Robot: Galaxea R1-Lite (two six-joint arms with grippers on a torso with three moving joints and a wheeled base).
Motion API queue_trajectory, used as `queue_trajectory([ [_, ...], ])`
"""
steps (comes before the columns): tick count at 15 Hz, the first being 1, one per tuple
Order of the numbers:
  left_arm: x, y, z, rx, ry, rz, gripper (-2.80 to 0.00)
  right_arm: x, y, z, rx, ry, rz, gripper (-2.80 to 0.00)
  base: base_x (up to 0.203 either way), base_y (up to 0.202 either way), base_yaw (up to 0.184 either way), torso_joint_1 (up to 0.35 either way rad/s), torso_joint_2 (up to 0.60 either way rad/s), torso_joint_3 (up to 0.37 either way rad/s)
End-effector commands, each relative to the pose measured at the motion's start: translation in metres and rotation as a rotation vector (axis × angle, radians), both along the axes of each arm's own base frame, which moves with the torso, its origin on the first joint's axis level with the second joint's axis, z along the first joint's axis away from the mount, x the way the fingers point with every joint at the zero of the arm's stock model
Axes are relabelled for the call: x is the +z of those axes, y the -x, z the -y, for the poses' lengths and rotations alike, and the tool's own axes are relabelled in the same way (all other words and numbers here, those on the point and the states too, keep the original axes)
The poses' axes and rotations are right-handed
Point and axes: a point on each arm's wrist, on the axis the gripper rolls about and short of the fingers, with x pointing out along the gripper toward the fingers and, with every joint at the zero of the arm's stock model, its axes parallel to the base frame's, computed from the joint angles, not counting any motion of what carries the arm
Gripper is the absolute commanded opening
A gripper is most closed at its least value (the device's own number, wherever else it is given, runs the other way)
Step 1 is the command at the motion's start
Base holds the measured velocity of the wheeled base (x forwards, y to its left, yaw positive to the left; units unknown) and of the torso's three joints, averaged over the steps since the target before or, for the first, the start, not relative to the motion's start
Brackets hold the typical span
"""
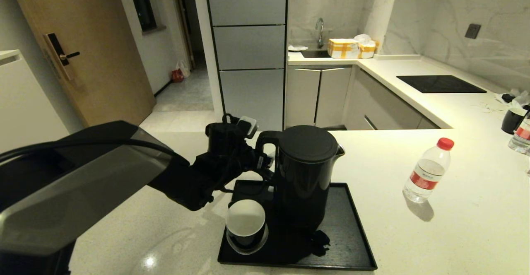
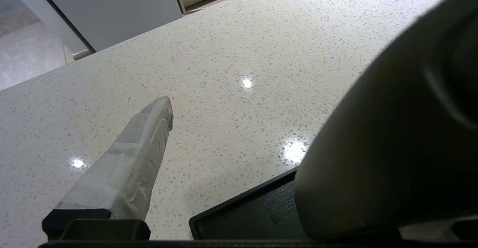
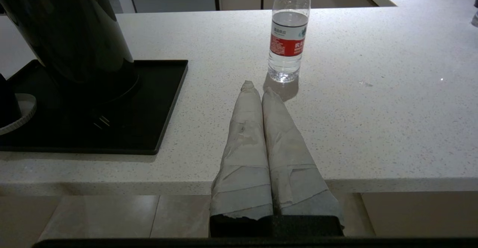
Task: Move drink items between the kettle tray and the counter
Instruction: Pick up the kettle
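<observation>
On the kettle tray, one kettle, upright beside one white-lined cup. At its handle, left gripper, fingers spread, visible one not yet touching. Likely step: grasping to lift onto the tabletop. Next: closing squarely, lifting straight. Off the near edge, right gripper, pressed together, empty. Two bottles: one near, another far right
</observation>
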Motion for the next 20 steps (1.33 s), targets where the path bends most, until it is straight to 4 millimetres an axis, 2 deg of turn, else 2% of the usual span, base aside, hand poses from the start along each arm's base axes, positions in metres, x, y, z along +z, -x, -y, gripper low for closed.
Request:
queue_trajectory([
  [1,0.0002,0.0018,0.0017,-0.005,0.000,0.001,0.00,-0.0008,-0.0003,0.0000,0.001,0.001,-0.004,-2.80,0.000,0.000,0.000,0.000,0.00,0.000],
  [8,0.0013,0.0056,0.0021,-0.008,-0.004,-0.007,0.00,-0.0007,-0.0003,0.0000,0.001,0.001,-0.004,-2.80,0.000,0.000,0.000,0.000,0.00,0.000],
  [9,0.0011,0.0053,0.0026,-0.007,-0.004,-0.006,-2.63,-0.0003,-0.0002,0.0000,0.001,0.001,-0.002,-2.80,0.000,0.000,0.000,0.000,0.00,0.000],
  [10,0.0010,0.0049,0.0021,-0.005,-0.004,-0.006,-2.80,-0.0004,-0.0002,0.0000,0.001,0.001,-0.003,-2.80,0.000,0.000,0.000,0.000,0.00,0.000],
  [17,0.0015,0.0071,0.0054,-0.014,-0.004,-0.007,-2.80,-0.0004,-0.0002,0.0000,0.001,0.001,-0.003,-2.80,0.000,0.000,0.000,0.000,0.00,0.000],
  [20,0.0080,0.0101,0.0105,-0.027,0.006,0.005,-2.80,-0.0008,-0.0003,0.0000,0.001,0.001,-0.004,-2.80,0.000,0.000,0.000,0.000,0.00,0.000],
])
